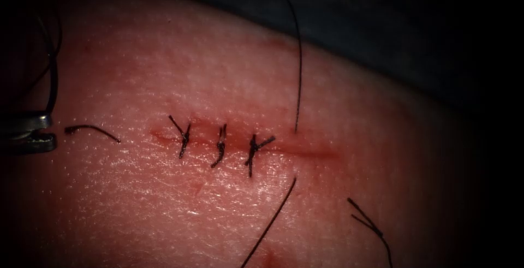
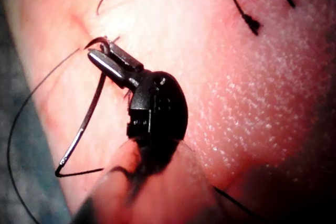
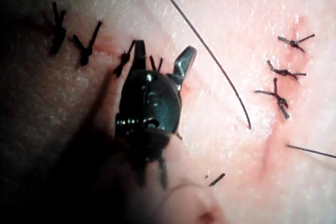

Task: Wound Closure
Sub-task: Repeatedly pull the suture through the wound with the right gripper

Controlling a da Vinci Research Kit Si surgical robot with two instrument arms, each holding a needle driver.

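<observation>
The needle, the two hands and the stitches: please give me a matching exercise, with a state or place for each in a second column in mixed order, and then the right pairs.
Column 1
1. left hand
2. right hand
3. needle
4. three stitches

Column 2
A. open, holding nothing
B. tied across the cut
C. shut on the needle, near one end of its curve
D. outside the tissue, its thread trailing from its free end

Pairs: 1-C, 2-A, 3-D, 4-B
</observation>
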